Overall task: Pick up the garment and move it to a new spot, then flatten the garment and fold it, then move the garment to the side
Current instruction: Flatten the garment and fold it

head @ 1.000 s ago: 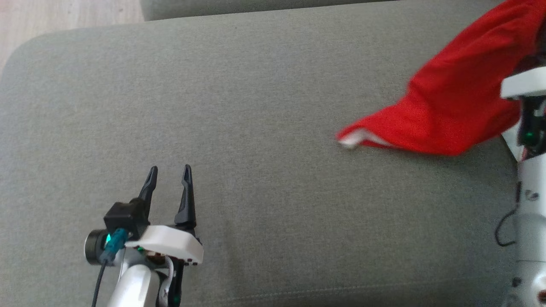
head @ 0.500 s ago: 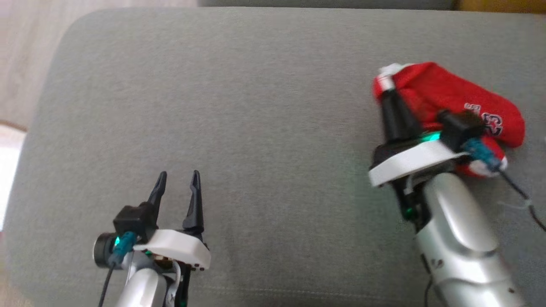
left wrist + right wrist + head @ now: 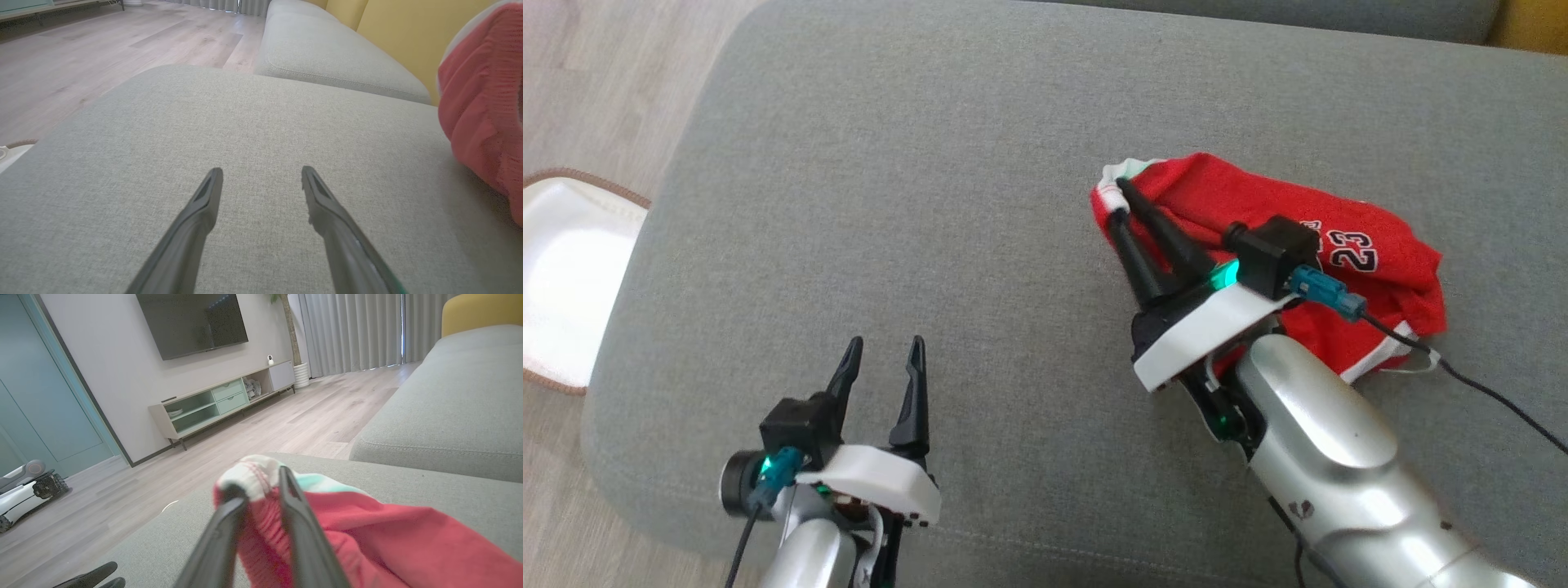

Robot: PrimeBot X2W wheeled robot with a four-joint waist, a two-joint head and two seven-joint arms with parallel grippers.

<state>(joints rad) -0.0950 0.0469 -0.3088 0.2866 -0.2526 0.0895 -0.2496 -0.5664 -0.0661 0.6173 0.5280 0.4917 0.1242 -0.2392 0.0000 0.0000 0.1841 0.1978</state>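
Counting what lies here: one garment (image 3: 1233,192), two tools, one wide grey sofa cushion (image 3: 931,163) under them all. The garment is a pair of red shorts with white trim and the number 23, lying crumpled on the right part of the cushion. The right tool (image 3: 1121,200) reaches to its left end; its fingers stand narrow, with the white-edged hem wedged between them. From above, that arm's wrist and its small black camera (image 3: 1270,257) cover the middle of the cloth, and one dark cable (image 3: 1486,392) trails off over the cushion to the right. The left tool (image 3: 885,347) hangs over bare cushion near the front edge, well apart from the shorts, fingers spread wide and holding nothing. One pale basket with a brown border (image 3: 564,269) stands on the wooden floor (image 3: 596,98) just left of the cushion. A second grey sofa seat (image 3: 327,53) stands behind, against a yellow backrest (image 3: 388,24).
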